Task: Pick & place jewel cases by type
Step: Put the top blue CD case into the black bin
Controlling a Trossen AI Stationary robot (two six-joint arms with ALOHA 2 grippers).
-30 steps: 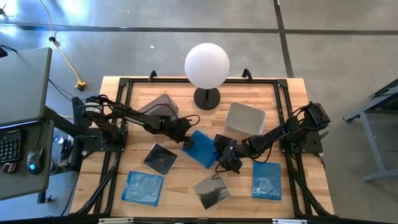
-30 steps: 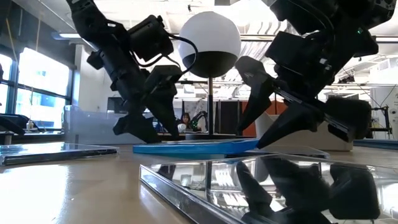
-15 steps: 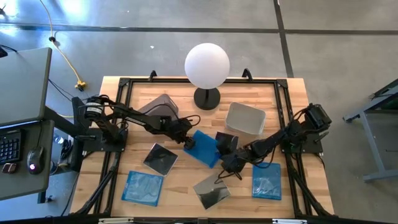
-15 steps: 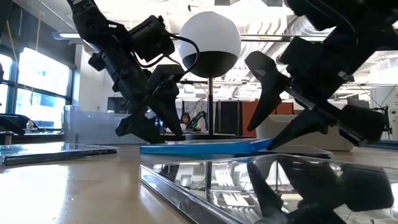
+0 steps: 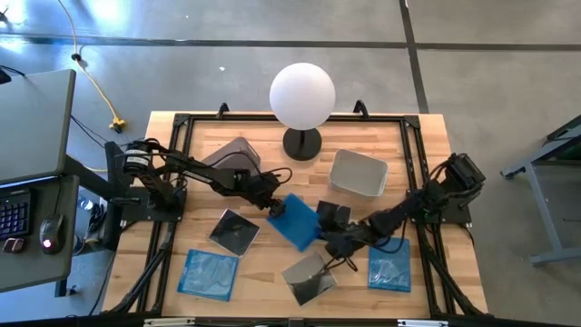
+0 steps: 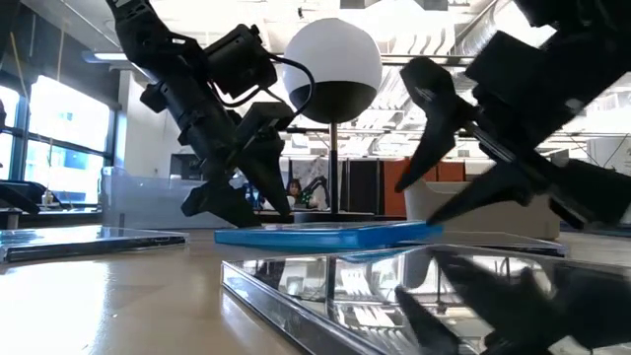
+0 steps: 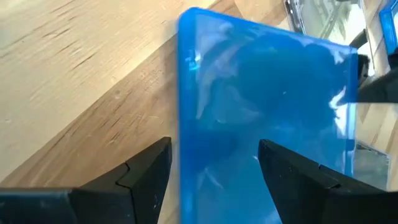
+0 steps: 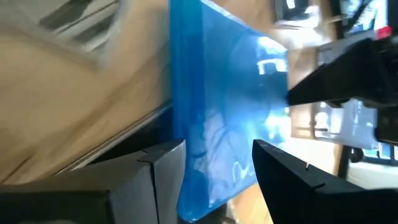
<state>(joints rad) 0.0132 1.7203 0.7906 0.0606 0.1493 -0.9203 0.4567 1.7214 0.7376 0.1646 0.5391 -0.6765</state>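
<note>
A translucent blue jewel case [image 5: 298,221] lies about level at the table's middle, between my two grippers. My left gripper [image 5: 275,209] is open at the case's left end, and my right gripper [image 5: 329,241] is open at its right, near end. In the low view the case [image 6: 325,234] shows as a flat blue slab. Two more blue cases [image 5: 209,272] [image 5: 388,268] and two glossy dark cases [image 5: 234,232] [image 5: 309,279] lie flat on the wood nearer the near edge. My left gripper [image 7: 214,149] straddles the blue case's side edge [image 7: 185,93], one finger over the top face and one over the wood beside it, slanting down from the table's left. I cannot tell whether a finger touches it. My right gripper [image 8: 217,149] straddles the opposite edge [image 8: 177,93] in the same way, slanting from the right. I cannot tell whether it touches.
Two grey bins [image 5: 238,154] [image 5: 359,173] stand on the far half of the table. Between them stands a lamp with a white globe [image 5: 302,95]. A dark case fills the low view's foreground [image 6: 325,296]. A desk with a keyboard is off the table's left.
My right gripper has drawn back toward the table's near edge and a little right, staying open. The blue case has shifted and turned a little, and it still lies level.
</note>
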